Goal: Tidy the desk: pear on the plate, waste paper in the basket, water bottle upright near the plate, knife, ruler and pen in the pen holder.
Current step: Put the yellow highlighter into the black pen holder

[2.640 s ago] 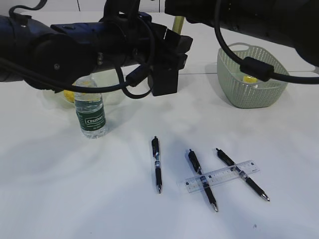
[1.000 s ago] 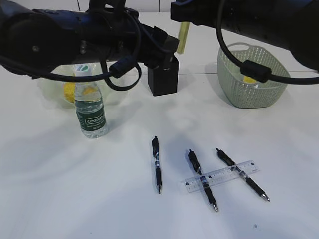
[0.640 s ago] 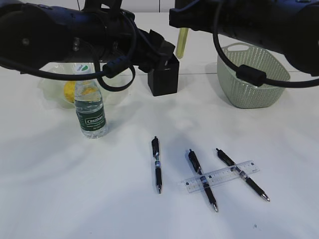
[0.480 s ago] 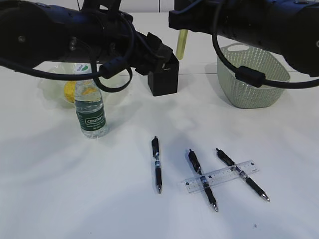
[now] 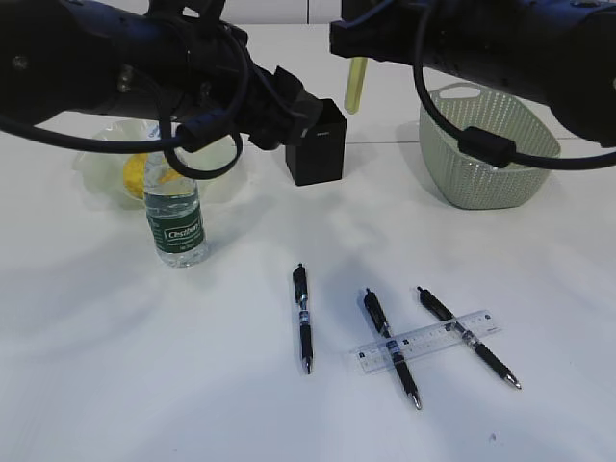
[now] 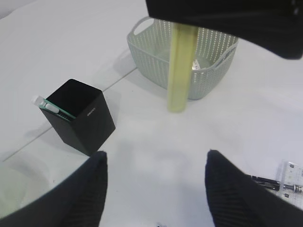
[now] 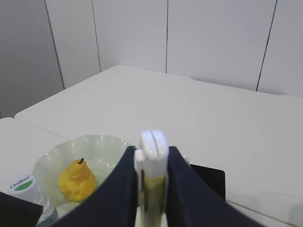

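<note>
1. Far left in the exterior view: the pear [image 5: 137, 176] sits in the pale green plate [image 5: 91, 178], so that step looks done. The water bottle [image 5: 175, 219] stands upright just in front of the plate, also done.
2. The left gripper [image 6: 154, 189] hangs above the desk [image 5: 144, 366] with its jaws wide apart and nothing between them.
3. Centre, at the back: the black pen holder [image 5: 318, 144] stands upright. The left wrist view shows one green and white item already inside it.
4. Above and just right of the holder, the right gripper [image 7: 151, 161] has its jaws clamped on a pale yellow knife [image 5: 355, 84], hanging upright, not yet dropped in.
5. Front centre: three black pens [image 5: 303, 317] lie loose; the clear ruler [image 5: 427, 340] rests across two of them. All are still to be put away.
6. Right: the sage-green basket [image 5: 481, 188] holds some waste paper [image 6: 195, 63].
7. The desk is plain white; pale panelled walls stand behind it.
</note>
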Controlling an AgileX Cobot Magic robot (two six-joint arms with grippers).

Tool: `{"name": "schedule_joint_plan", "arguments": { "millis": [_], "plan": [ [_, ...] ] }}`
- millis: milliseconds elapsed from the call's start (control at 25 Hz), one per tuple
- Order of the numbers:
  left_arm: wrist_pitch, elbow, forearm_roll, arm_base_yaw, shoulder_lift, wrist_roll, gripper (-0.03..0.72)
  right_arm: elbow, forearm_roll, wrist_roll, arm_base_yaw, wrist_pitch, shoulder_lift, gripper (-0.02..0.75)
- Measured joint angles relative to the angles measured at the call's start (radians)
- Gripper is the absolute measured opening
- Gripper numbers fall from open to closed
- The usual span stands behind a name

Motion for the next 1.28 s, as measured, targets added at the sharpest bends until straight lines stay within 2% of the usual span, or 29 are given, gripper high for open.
{"name": "schedule_joint_plan", "arguments": {
  "millis": [360, 880, 1040, 1280],
  "plan": [
    [0.011, 0.000, 0.022, 0.000, -0.004, 0.000, 0.461, 0.000, 0.000, -0.025, -0.039, -0.001, 0.000, 0.105],
    [0.017, 0.000, 0.058, 0.000, -0.006, 0.000, 0.462, 0.000, 0.000, -0.046, -0.045, -0.001, 0.000, 0.105],
    [0.026, 0.000, 0.060, 0.029, -0.006, 0.000, 0.463, 0.000, 0.000, -0.051, -0.045, -0.001, 0.000, 0.105],
    [0.031, 0.000, 0.024, 0.118, -0.021, 0.000, 0.463, 0.000, 0.000, -0.051, -0.045, -0.001, 0.000, 0.105]
  ]
}}
